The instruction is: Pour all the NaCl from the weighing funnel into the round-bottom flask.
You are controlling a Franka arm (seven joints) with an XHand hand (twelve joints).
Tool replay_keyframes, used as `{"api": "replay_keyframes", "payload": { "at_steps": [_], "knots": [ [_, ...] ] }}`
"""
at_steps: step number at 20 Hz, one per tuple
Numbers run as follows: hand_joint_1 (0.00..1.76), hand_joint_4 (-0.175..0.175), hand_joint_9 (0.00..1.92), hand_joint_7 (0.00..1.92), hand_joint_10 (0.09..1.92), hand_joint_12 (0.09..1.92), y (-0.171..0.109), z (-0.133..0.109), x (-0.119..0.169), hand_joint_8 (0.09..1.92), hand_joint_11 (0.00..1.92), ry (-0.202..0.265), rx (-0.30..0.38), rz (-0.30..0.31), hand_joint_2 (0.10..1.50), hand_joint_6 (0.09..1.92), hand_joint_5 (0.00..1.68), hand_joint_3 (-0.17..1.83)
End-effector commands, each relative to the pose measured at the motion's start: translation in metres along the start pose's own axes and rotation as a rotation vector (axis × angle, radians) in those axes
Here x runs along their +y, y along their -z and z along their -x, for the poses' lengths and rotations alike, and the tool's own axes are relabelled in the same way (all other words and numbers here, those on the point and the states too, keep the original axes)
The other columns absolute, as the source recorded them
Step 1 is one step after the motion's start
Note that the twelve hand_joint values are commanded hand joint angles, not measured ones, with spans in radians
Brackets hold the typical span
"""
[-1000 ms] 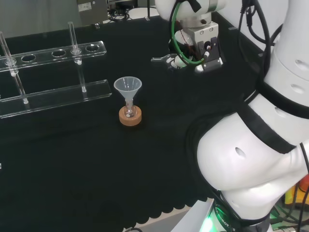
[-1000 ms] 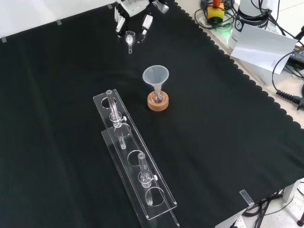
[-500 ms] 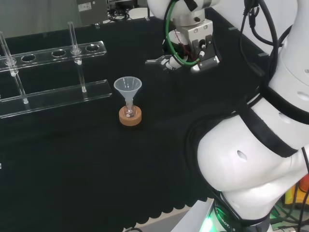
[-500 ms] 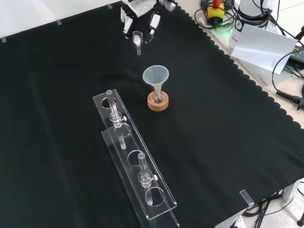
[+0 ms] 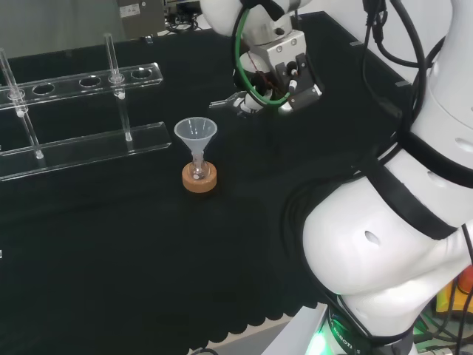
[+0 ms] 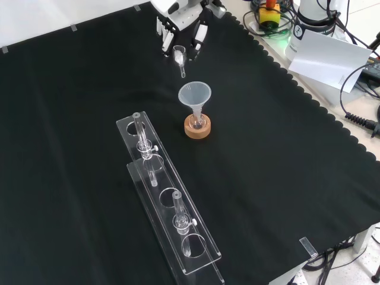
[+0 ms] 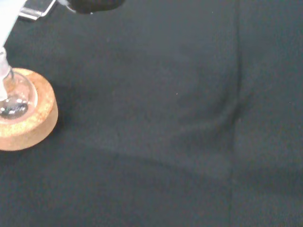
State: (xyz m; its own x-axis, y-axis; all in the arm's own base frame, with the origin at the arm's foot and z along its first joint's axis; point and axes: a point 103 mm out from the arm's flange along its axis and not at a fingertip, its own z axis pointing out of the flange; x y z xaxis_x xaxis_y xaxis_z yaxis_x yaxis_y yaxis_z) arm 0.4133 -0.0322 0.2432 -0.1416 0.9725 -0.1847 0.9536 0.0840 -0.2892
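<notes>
Black cloth [image 6: 285,178] covered the bench, its scalloped edge well away from the hand [image 6: 181,27]. Open cloth lay around the hand. A clear rack [image 6: 169,208] stood well apart. The hand's fingers pinched the weighing funnel [image 6: 180,57], held just above and beside the round-bottom flask [image 6: 197,120] on its cork ring [image 6: 197,127], a plastic funnel [image 6: 195,95] in its neck.

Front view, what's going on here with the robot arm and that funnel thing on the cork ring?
The robot's hand holds a small clear weighing funnel in its fingers, above the black cloth and a little beyond the flask setup. The small round-bottom flask sits on a cork ring with a larger plastic funnel in its neck. Nothing has been poured yet. A clear rack with a couple of tubes stands nearer the camera, untouched.
</notes>
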Motion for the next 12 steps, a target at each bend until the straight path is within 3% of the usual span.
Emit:
{"api": "replay_keyframes", "payload": {
  "at_steps": [1,12],
  "knots": [
    [1.04,0.175,1.43,1.25,0.09,0.83,-0.0002,-0.0065,0.0005,0.39,1.19,0.011,-0.031,-0.036,1.08,0.94,1.03,0.02],
    [1.04,0.175,1.44,1.25,0.09,0.83,0.0005,-0.0117,0.0025,0.38,1.19,0.044,-0.099,-0.133,1.07,0.93,1.04,0.03]
  ]
}}
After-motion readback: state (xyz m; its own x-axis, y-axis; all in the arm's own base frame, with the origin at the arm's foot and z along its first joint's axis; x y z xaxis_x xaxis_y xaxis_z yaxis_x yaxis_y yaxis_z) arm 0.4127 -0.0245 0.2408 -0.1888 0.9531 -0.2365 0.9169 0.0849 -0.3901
